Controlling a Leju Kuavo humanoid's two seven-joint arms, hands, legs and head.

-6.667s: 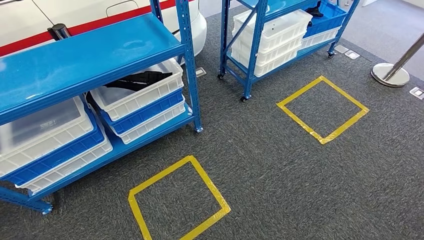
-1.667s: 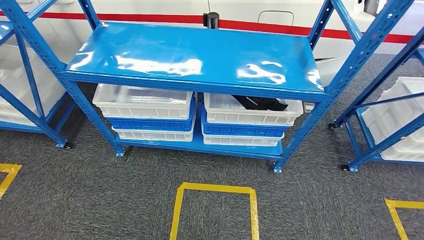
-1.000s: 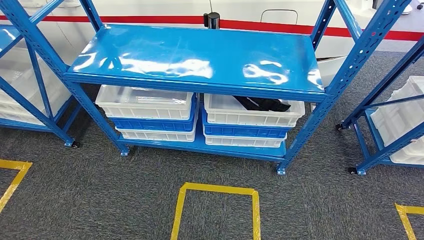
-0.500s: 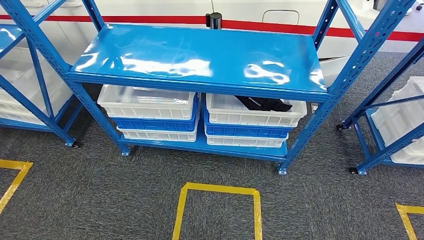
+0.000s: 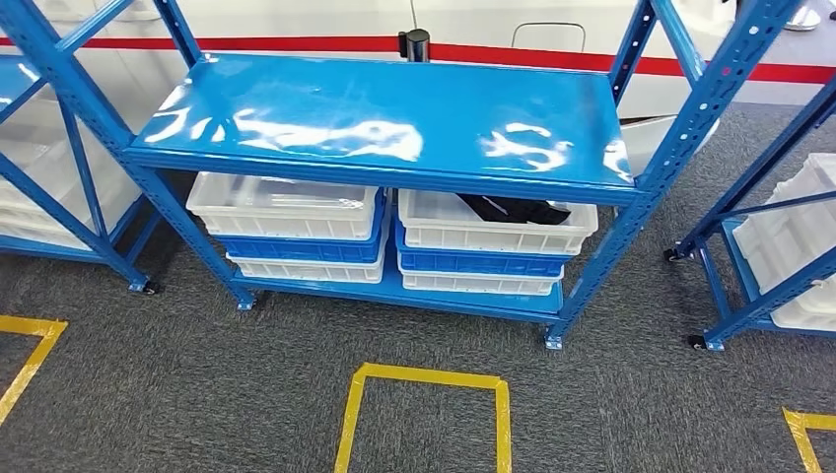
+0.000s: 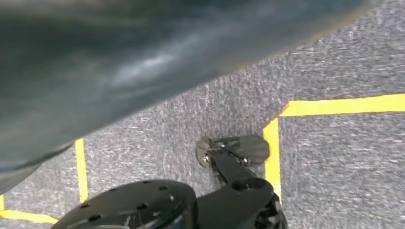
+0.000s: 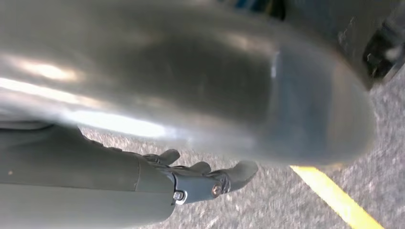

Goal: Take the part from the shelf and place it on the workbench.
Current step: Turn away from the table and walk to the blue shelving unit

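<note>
Shelves made of shiny blue metal (image 5: 394,123) stand on the grey carpet floor (image 5: 197,394), with a white car and a red barrier belt behind them. Down on the low shelf sit two stacks of plastic bins, side by side. Each stack goes white, blue, white. The black part (image 5: 513,209) lies in the top white plastic bin on the right (image 5: 493,229). The part looks dark, long and flat, and it lies on a slant. Its far end is hidden under the blue shelf board above it, so its whole shape cannot be told. The top white plastic bin on the left (image 5: 286,209) sits just beside the right one. A square of yellow tape (image 5: 424,379) is stuck on the carpet in front of the shelves. More white bins (image 5: 799,256) sit on another blue rack far to the right. The right robot hand (image 7: 205,174) hangs above the carpet near a yellow tape line (image 7: 334,198). Its dark fingers (image 7: 241,172) are spread apart and hold nothing. The left robot hand (image 6: 119,62) is below a big grey blur close to the camera, and I cannot tell if its fingers are spread or pressed together.
</note>
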